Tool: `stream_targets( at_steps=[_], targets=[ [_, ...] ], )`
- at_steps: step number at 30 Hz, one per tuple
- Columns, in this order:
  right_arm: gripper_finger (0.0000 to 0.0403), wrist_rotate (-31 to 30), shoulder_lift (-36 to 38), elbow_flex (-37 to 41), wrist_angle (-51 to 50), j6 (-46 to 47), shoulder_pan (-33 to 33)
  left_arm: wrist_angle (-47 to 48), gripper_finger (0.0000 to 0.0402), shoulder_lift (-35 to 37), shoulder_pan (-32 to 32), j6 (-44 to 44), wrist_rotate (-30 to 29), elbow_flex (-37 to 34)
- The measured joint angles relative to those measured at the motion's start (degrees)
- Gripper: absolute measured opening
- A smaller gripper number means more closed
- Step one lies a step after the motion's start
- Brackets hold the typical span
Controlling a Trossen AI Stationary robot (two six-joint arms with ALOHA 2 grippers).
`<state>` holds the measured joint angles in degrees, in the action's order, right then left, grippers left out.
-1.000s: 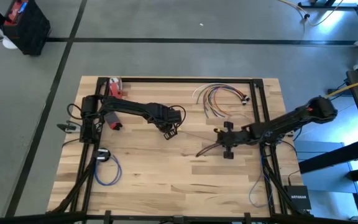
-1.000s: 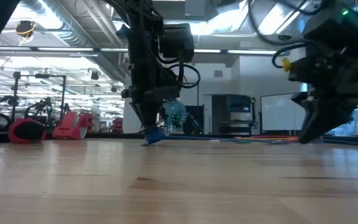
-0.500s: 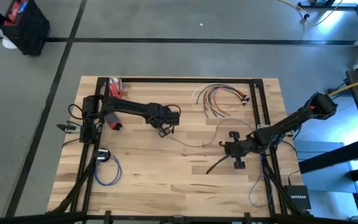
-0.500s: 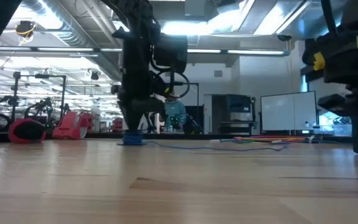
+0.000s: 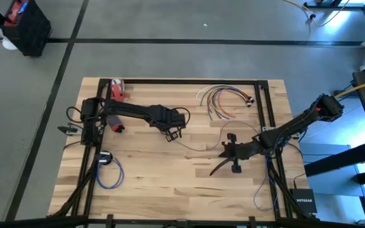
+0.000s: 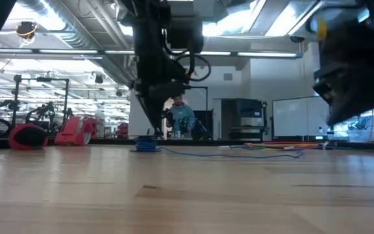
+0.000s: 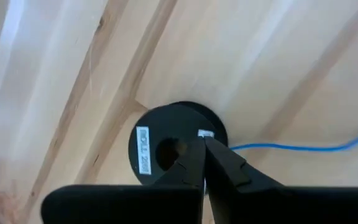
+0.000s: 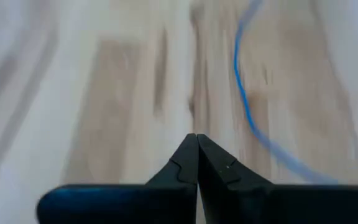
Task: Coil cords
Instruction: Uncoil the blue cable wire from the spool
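A black round spool [image 7: 166, 146] wound with blue cord [image 6: 147, 145] lies flat on the wooden table left of centre. The cord's free length [image 7: 303, 147] trails from the spool toward the right in a slack curve [image 5: 198, 147]. My left gripper [image 5: 173, 131] points down over the spool, shut, its tips [image 7: 204, 144] at the rim where the cord leaves. My right gripper [image 5: 224, 152] hovers right of centre, shut [image 8: 197, 140] with nothing between its fingers. The blue cord [image 8: 246, 102] lies on the table ahead of it. My left gripper comes at the spool from above, its shut fingertips [image 7: 219, 155] over the spool's rim [image 7: 219, 127], beside the point where the blue cord leaves it. I cannot tell whether they touch the spool or the cord. The spool lies flat on the table.
A bundle of red, orange and white cords [image 5: 224, 98] lies at the far right. A coiled blue cord [image 5: 109, 174] with a small black disc [image 5: 104, 157] lies near the left edge. Black frame rails [image 5: 189, 82] run round the table. A person [image 6: 177, 120] stands far behind it.
The spool, tilted under my left gripper a second ago, now lies flat on the table, and that gripper has risen slightly above it. My right gripper has swung toward the table's near edge and lifted. The cord between the two now lies in a looser curve.
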<state>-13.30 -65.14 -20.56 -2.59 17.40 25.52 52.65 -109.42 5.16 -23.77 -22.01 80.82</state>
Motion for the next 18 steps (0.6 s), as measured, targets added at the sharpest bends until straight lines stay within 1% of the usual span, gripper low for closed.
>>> stream_targets(
  at_steps=[2,4,7,9,11,13,15,18],
  targets=[
    [0.001,-0.2,0.0,0.0,5.0,-1.5,0.0,0.2,0.0,0.7,-0.3,-0.1,0.0,0.0],
    [0.0028,-1.2,-0.4,0.0,9.9,-2.9,0.0,0.3,0.0,1.1,-0.3,0.0,0.0,0.1],
    [0.0074,-5.8,-2.5,-0.1,17.5,-5.4,0.0,0.0,0.0,1.2,-0.3,0.1,0.0,0.1],
    [0.0108,-6.8,-5.1,-0.1,22.7,-8.5,-1.3,-0.1,0.0,1.2,-0.3,1.6,0.4,0.1],
    [0.0136,-6.8,-7.9,-0.1,27.2,-10.2,-3.2,-0.4,0.0,1.2,0.0,3.5,1.5,0.1],
    [0.0155,-5.9,-11.1,-0.1,32.2,-10.4,-5.8,-0.8,0.0,1.2,0.6,4.8,2.9,-0.1],
    [0.0165,-4.1,-14.2,-0.2,36.4,-10.6,-8.8,-0.5,0.0,1.2,1.4,5.6,3.6,-0.8],
    [0.0166,-1.3,-19.2,-1.7,40.9,-10.6,-13.0,-1.0,0.0,1.3,2.1,5.9,3.7,-2.4]
  ],
)
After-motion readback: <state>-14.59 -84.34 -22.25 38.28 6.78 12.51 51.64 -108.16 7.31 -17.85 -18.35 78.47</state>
